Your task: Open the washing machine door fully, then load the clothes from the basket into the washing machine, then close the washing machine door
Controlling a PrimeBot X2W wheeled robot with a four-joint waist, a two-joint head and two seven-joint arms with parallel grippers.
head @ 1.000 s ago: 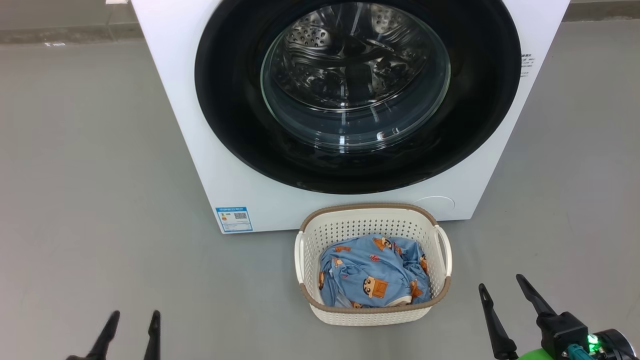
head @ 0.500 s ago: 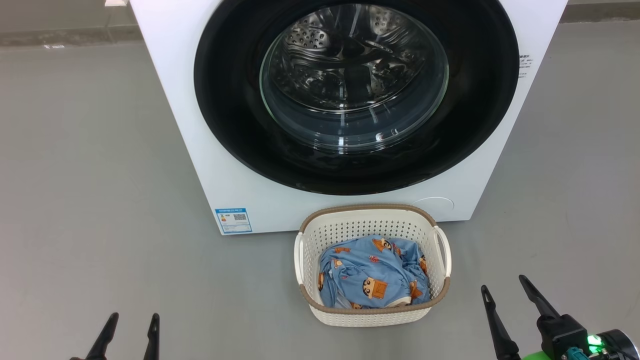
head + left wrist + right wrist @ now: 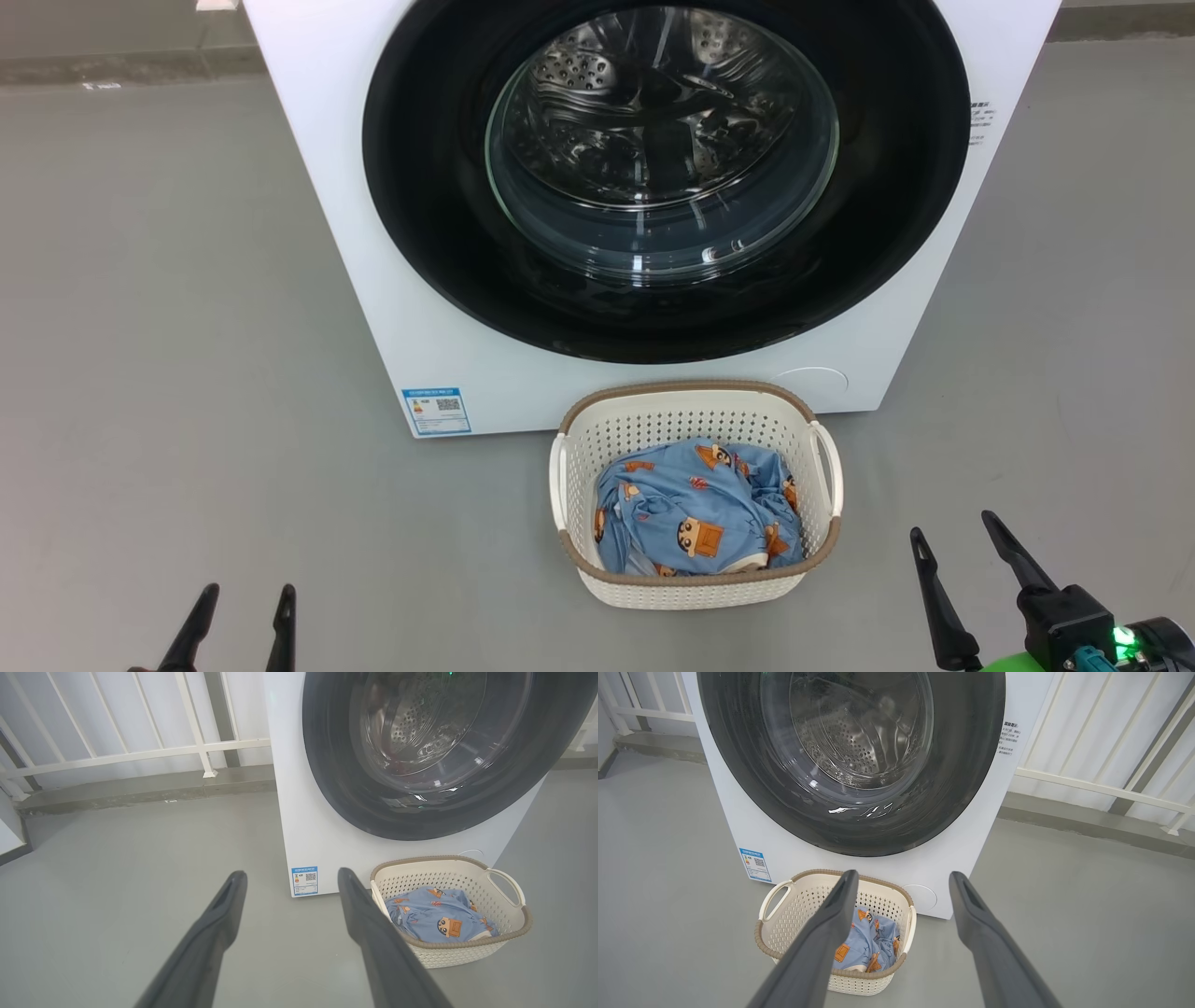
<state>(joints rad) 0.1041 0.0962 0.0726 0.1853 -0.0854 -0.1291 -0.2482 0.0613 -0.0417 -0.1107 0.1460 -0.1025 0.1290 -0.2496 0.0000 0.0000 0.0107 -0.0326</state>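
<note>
glossy round washing machine door (image 3: 448,271); perforated basket (image 3: 653,425); crumpled clothes (image 3: 695,509)

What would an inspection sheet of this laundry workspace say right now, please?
Surface: smooth grey floor, even.
Job's things: big white front-loading washing machine, its round glossy black-rimmed glass door shut; cream perforated plastic basket with brown rim on the floor in front of it, holding crumpled light blue printed fabric clothes.
Clutter: nothing seen.
Claws: left claw open and empty, low left; right claw open and empty, right of the basket.
Cables: nothing seen.
Surroundings: white metal railing behind the machine; small blue label sticker on its lower front.
</note>
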